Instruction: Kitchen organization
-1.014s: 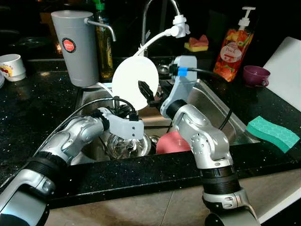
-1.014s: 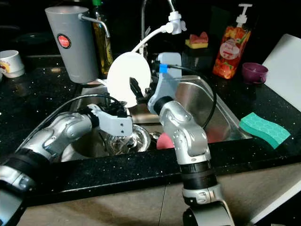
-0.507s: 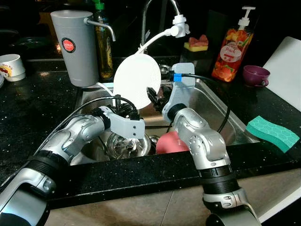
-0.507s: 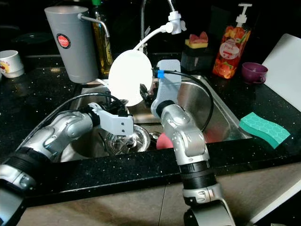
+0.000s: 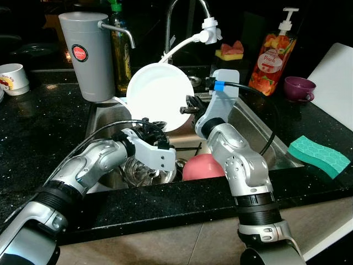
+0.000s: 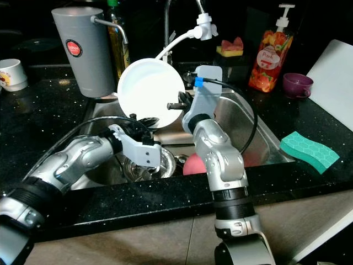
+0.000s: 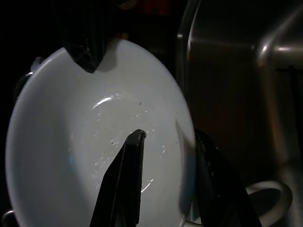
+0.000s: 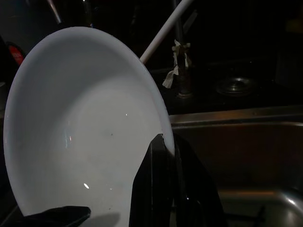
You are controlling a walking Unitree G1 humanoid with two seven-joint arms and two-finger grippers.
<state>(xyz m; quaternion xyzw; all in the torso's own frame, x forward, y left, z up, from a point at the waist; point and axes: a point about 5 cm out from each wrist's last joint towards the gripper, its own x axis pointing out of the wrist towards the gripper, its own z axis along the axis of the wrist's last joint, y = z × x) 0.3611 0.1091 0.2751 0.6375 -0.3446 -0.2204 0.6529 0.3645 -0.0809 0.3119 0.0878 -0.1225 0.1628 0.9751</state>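
Step in hand: lifting a white plate (image 5: 159, 96) out of the sink (image 5: 251, 130), probably to rinse or set it aside.

The plate is held upright above the middle of the sink, below the faucet (image 5: 187, 22), its hollow face turned toward the front edge of the desk (image 5: 38, 127).

The right gripper (image 6: 177, 106) is clenched on the plate's rim at its right side; in the right wrist view both fingers (image 8: 158, 189) pinch the rim.

The left gripper (image 7: 163, 182) is at the plate's lower edge, the rim between its fingers, helping hold it. It hangs over a glass bowl (image 5: 144, 171); a pink bowl (image 5: 203, 165) lies beside it.

Next move, as a judgement: carry the plate clear of the faucet hose, keeping the rim grip firm, since a wet rim may slip.
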